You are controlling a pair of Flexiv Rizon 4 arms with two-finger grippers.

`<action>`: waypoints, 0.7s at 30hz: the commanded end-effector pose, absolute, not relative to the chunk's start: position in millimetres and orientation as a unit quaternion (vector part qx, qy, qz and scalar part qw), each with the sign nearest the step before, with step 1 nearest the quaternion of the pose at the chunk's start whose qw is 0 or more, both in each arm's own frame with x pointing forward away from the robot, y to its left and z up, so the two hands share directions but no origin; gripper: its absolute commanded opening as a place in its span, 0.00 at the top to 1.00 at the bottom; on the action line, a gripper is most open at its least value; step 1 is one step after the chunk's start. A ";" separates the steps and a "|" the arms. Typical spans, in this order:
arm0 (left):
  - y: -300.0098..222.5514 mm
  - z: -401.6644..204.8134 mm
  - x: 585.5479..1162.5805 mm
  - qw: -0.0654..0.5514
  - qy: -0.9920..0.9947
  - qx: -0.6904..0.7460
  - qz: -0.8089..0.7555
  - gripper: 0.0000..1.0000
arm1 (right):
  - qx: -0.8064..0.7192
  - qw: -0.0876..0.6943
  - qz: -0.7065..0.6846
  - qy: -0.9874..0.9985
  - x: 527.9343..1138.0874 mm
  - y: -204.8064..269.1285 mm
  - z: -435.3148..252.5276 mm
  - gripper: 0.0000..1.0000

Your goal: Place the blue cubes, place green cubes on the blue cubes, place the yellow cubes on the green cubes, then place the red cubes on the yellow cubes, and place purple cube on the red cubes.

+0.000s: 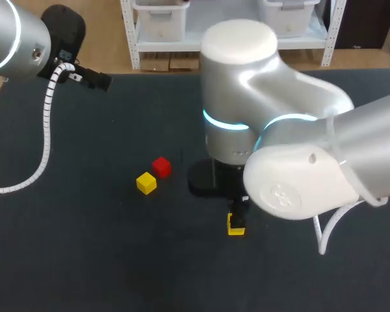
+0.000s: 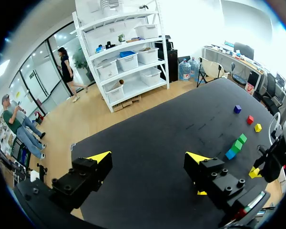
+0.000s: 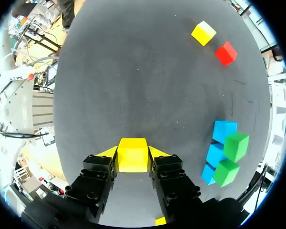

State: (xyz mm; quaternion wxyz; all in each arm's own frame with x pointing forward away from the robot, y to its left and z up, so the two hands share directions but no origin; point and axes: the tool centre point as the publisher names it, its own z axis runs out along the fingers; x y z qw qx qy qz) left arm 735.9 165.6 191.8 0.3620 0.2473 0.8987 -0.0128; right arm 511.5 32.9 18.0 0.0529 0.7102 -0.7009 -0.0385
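Yellow cube (image 3: 132, 155) is clamped between the fingers of the right end effector (image 3: 132, 152); the green cubes (image 3: 236, 145), stacked on blue cubes (image 3: 224, 130), lie ahead of it, not just beside it; far from those green cubes, the left end effector (image 2: 148, 157) hangs wide open and empty, so the right arm is nearer.

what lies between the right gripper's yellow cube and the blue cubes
Only bare table from yellow cube to blue cubes, per right wrist view.
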 end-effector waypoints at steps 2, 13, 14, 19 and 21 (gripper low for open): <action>166.0 191.8 737.2 0.362 0.899 0.248 -0.014 0.00 | 0.707 0.031 -0.036 -0.706 509.0 16.0 47.1 1.00; 166.0 191.8 737.2 0.362 0.899 0.248 -0.014 0.00 | 0.699 -0.003 0.025 -0.715 534.2 15.7 92.4 1.00; 166.0 191.8 737.2 0.362 0.899 0.248 -0.014 0.00 | 0.699 -0.004 0.027 -0.714 538.2 16.7 94.7 1.00; 166.0 191.8 737.2 0.362 0.899 0.248 -0.014 0.00 | 0.696 -0.002 0.038 -0.717 561.4 22.0 98.9 1.00; 166.0 191.8 737.2 0.362 0.899 0.248 -0.014 0.00 | 0.695 0.001 0.039 -0.718 570.4 22.9 98.1 1.00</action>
